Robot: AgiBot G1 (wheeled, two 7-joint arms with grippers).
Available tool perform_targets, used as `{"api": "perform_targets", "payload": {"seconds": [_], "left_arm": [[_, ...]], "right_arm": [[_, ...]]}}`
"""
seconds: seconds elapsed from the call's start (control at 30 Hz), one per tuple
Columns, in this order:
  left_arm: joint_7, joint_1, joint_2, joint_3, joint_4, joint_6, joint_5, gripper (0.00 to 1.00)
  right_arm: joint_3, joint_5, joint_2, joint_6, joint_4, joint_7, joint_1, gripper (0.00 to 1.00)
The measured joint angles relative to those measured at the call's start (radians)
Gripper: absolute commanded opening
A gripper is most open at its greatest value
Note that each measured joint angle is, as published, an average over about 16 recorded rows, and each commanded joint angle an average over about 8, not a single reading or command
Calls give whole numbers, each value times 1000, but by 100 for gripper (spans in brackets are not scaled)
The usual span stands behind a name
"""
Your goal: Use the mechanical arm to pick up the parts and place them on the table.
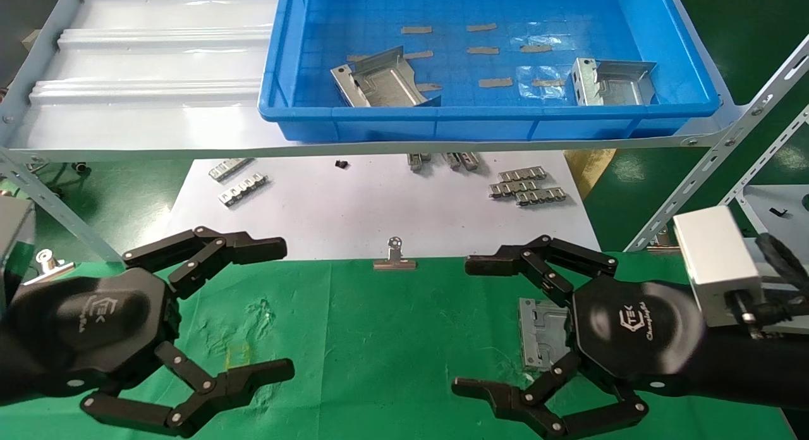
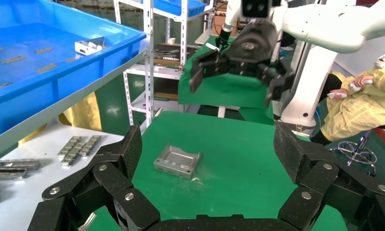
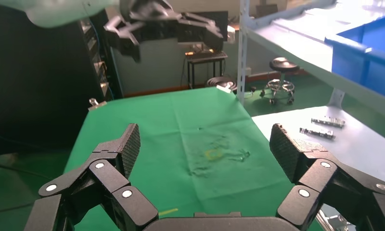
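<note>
Clearly the risk is not up in the blue tray (image 1: 695, 102), where two parts (image 1: 382, 79) sit, but down on the green desk, where wide fingers could bump one. A third part (image 1: 542, 332) lies flat on the green desk (image 1: 379, 339), partly under the right claw (image 1: 480, 326), long axis pointing away from the tray. Both the right and left claw (image 1: 278, 307) spread wide, empty.

Place: factory-style robot workshop
Evidence: slotted steel racking (image 1: 727, 143), blue parts tray (image 1: 303, 105) at 12 o'clock, green-clothed counter (image 1: 379, 339), worker in yellow coat (image 2: 359, 103)
</note>
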Motion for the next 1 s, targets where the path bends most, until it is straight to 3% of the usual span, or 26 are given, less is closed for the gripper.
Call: {"api": "perform_targets", "payload": {"seconds": [0.4, 1.0], "left_arm": [[0, 0, 0, 0, 0, 0, 0, 100], [0, 0, 0, 0, 0, 0, 0, 100]], "right_arm": [[135, 30, 45, 12, 143, 84, -96, 100], [125, 27, 43, 13, 134, 81, -90, 100]]}}
